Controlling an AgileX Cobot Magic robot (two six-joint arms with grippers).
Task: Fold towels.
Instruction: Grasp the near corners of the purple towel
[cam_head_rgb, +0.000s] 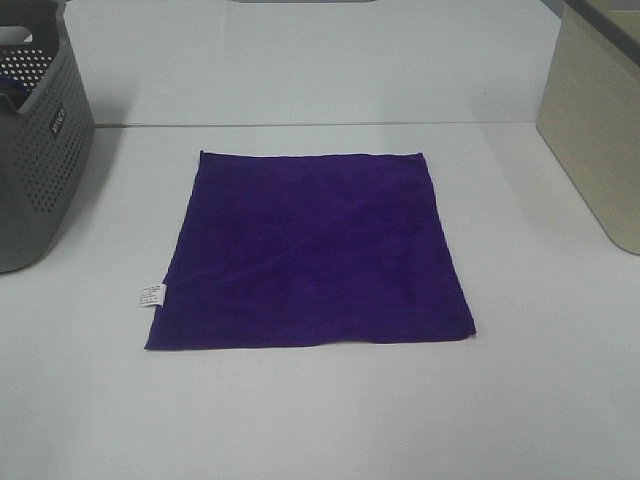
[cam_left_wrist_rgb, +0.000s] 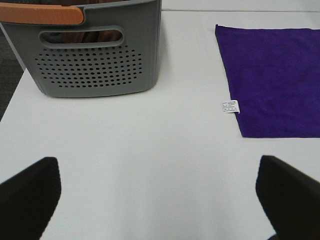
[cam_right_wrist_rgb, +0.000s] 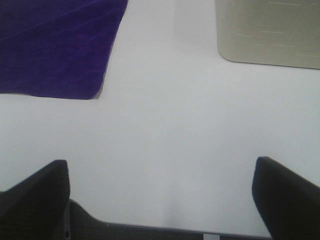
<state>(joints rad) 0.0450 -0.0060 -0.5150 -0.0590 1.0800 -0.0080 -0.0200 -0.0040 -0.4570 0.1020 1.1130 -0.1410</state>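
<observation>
A white tabletop (cam_head_rgb: 320, 420) carries a purple towel (cam_head_rgb: 310, 250) spread flat — tag (cam_head_rgb: 151, 294) at its left edge — with a grey perforated basket (cam_head_rgb: 40, 170) at left and a beige bin (cam_head_rgb: 595, 130) at right.

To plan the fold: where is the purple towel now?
In the exterior high view the purple towel lies flat in the middle of the table, between the grey basket on the left and the beige box on the right.

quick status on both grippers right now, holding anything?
Left gripper: open, holding nothing.
Right gripper: open, holding nothing.
</observation>
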